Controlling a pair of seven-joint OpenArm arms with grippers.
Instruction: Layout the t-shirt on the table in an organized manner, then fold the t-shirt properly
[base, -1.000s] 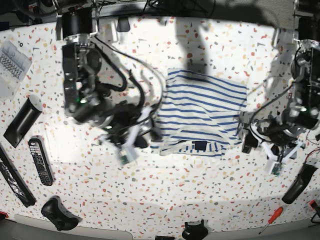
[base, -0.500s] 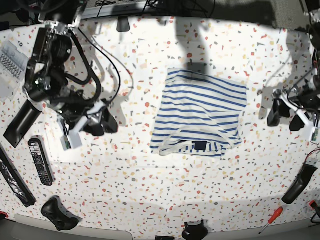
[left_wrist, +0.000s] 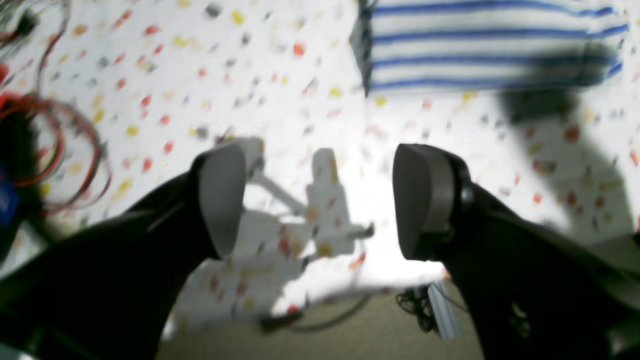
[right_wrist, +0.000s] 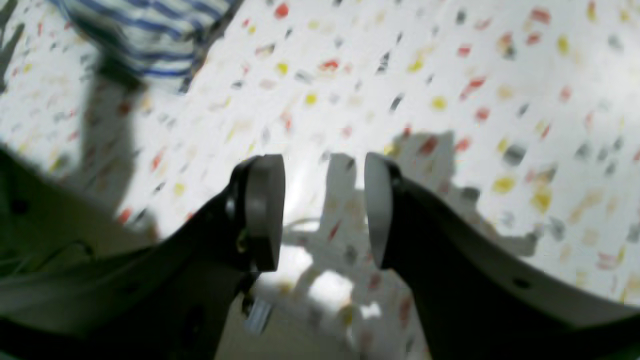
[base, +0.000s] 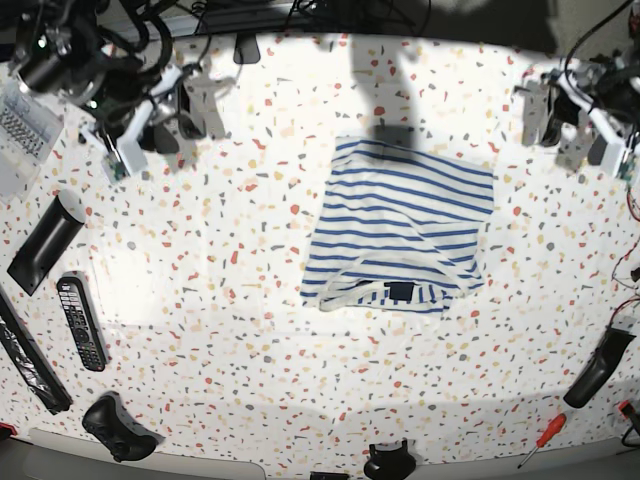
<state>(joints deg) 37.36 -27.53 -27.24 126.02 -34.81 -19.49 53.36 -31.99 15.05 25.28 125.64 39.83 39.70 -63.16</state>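
Lying folded into a neat block mid-table, the t-shirt (base: 402, 226) sits with its collar edge toward the near side and bare table (base: 220, 330) open all around it. Left gripper (base: 560, 125) hangs at the far corner, fingers spread wide, holding nothing. Right gripper (base: 175, 118) hovers over the opposite far corner, fingers partly apart, also empty. Both well apart from the cloth.
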